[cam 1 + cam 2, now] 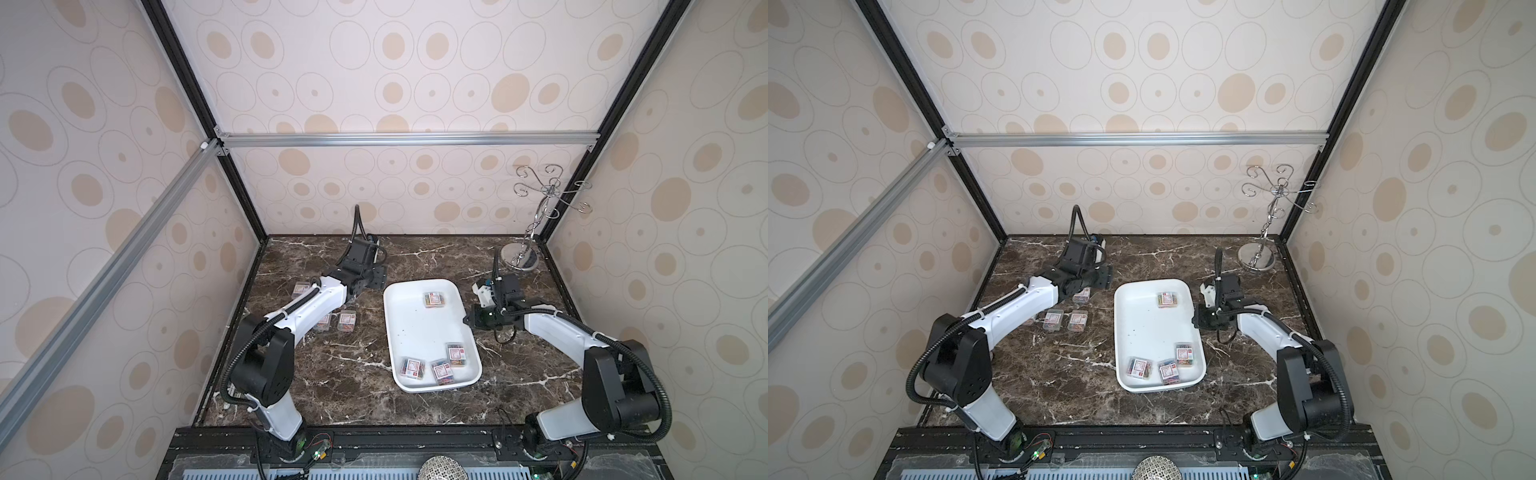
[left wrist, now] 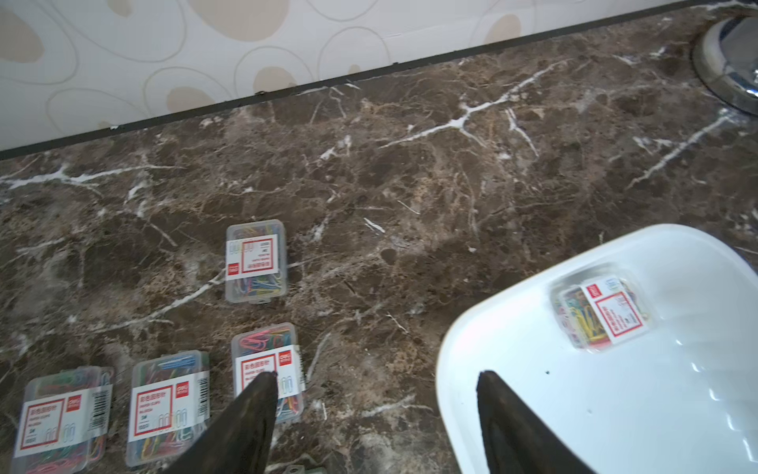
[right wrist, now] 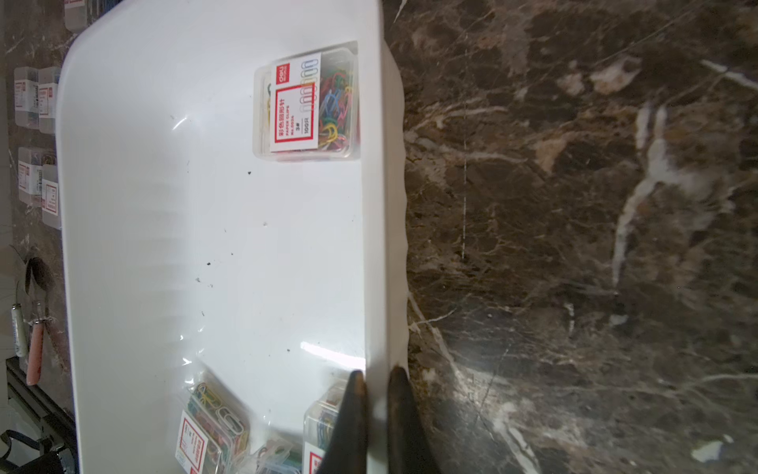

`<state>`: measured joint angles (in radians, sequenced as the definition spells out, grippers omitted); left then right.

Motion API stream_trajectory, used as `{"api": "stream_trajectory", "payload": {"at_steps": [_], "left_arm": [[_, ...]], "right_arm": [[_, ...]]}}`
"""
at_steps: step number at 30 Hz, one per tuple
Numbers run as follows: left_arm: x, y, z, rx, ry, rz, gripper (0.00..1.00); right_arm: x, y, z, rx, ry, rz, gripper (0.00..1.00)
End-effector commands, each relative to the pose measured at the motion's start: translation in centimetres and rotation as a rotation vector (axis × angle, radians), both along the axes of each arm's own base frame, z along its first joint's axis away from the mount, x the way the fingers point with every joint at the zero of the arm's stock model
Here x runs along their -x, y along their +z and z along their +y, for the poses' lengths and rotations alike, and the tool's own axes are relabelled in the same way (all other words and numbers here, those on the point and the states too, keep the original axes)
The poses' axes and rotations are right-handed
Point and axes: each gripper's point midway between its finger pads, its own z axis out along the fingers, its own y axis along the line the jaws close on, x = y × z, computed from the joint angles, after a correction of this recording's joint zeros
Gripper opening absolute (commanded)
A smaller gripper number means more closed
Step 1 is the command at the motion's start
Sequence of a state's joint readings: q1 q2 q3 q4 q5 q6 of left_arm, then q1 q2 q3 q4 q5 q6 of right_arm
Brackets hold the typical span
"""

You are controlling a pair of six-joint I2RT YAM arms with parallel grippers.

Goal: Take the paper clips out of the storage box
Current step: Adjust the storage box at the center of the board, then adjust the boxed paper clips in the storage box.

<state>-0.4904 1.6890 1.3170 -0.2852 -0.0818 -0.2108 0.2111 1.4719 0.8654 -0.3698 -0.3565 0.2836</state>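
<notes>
**Seven boxes out, four to go**

We judge the task more than half done. Seven boxes of paper clips (image 2: pixel 254 262) lie on the marble table (image 2: pixel 451 184) to the left of the storage box (image 1: pixel 419 328), clear of its rim. Four more sit inside the storage box: a lone box (image 1: pixel 433 299) near its far end and a cluster of three (image 1: pixel 443 372) at its near end.

The right gripper (image 3: pixel 376 369) is pinched on the storage box's right rim, one finger inside and one outside. We take that as steadying it. The left gripper (image 2: pixel 377 374) hangs spread and empty over the table, just beside the storage box's left rim.

We read the step in hand as the reach for another box. The next move calls for the left gripper to cross the rim and come down over the lone box, which sits nearest it. It should then set its fingers across the box's narrow sides and close. The clear plastic looks slick, so the grip should be square.
</notes>
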Motion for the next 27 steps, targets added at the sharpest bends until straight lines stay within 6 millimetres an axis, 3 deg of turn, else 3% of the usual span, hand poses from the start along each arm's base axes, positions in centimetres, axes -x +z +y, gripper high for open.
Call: {"api": "stream_trajectory", "payload": {"at_steps": [1, 6, 18, 27], "left_arm": [[0.9, 1.6, -0.8, -0.026, -0.037, -0.035, 0.76], [2.0, 2.0, -2.8, -0.002, -0.083, -0.027, 0.76], [4.2, 1.0, -8.9, 0.114, -0.286, 0.033, 0.76], [4.8, -2.2, -13.1, 0.133, -0.363, 0.112, 0.75]], "right_arm": [[0.7, -0.7, 0.5, -0.001, 0.019, 0.044, 0.08], [0.8, -1.0, 0.5, 0.004, 0.023, 0.052, 0.08], [0.9, -0.8, 0.4, 0.008, 0.028, 0.048, 0.08], [0.9, -0.4, 0.5, 0.010, 0.035, 0.043, 0.08]]}}
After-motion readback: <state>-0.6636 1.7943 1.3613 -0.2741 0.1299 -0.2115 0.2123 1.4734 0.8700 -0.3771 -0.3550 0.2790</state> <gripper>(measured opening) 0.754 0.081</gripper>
